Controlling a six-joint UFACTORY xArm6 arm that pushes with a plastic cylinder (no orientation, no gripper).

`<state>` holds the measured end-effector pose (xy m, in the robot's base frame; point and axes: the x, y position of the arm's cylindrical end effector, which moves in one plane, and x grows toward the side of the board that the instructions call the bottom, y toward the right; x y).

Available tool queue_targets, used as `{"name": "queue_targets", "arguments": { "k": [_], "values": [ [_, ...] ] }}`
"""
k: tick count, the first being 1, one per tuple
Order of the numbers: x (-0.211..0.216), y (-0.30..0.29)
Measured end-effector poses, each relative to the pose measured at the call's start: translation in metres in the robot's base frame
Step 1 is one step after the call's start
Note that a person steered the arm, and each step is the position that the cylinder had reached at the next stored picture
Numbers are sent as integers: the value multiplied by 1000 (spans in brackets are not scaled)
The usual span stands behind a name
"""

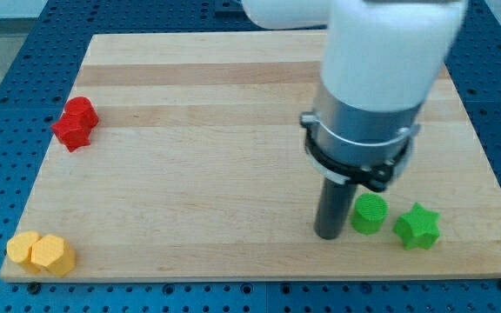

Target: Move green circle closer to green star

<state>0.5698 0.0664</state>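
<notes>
At the frame's lower right, my tip bare, holding nothing, just left of the green circle, green star just beyond.

A single camera looks down at a slant from beyond the bottom edge of the pale wooden board, facing toward the view's top. It stands fairly near: the board fills nearly the whole frame, with strips of blue perforated table showing round its edges. The white and grey arm housing looms large and is cut off by the frame's top. No second view shares the scene.
</notes>
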Motion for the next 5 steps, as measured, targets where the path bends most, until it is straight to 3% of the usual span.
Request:
{"name": "queue_targets", "arguments": {
  "k": [2, 5],
  "values": [
    [-46, 24],
    [-34, 76]
  ]
}}
